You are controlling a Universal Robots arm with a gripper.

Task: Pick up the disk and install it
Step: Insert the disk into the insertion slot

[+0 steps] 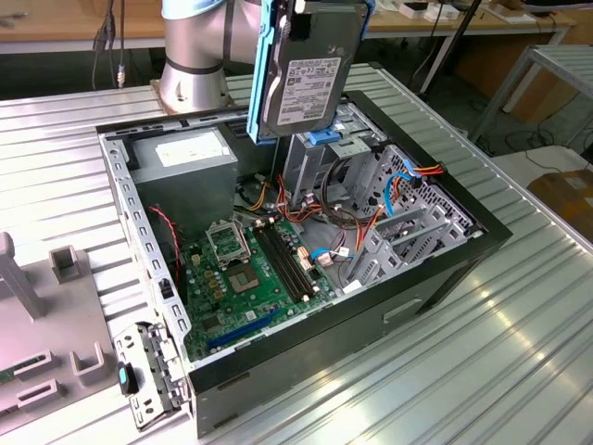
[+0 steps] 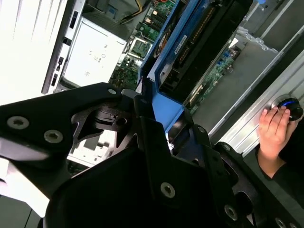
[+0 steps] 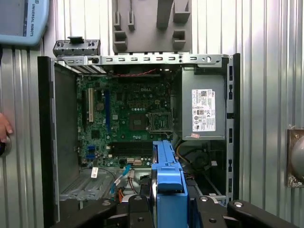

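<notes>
1. Ribbed grey metal forms the bench [image 1: 519, 352], and wooden desks and cables stand in the background of the exterior view.
2. An open black computer case [image 1: 417, 287] lies on its side on the bench, with its inside facing up.
3. Inside the case are a green circuit board [image 1: 250, 278], a grey power supply box [image 1: 181, 158] and a tall metal cage [image 1: 301, 171] topped by a blue bracket [image 1: 324, 136].
4. Red, orange and blue cables run between the circuit board and the cage.
5. The disk [image 1: 310, 65] hangs upright in the air over the cage. Its labelled grey face is turned to the exterior camera and blue rails run along its edges.
6. I cannot tell from the exterior view whether the lower edge of the disk touches the blue bracket.
7. In the first wrist view the claw [image 3: 170, 205] is pinching the disk by its blue rail, with a black finger pressed against each side.
8. The silver base of the robot arm [image 1: 195, 56] stands on the bench behind the case.
9. Grey plastic holders [image 1: 69, 264] sit on the bench on the exterior view's left, well apart from the disk.
10. In the second wrist view a person's hand [image 2: 273, 126] rests on a round black knob [image 2: 289, 103] beside the case.
</notes>
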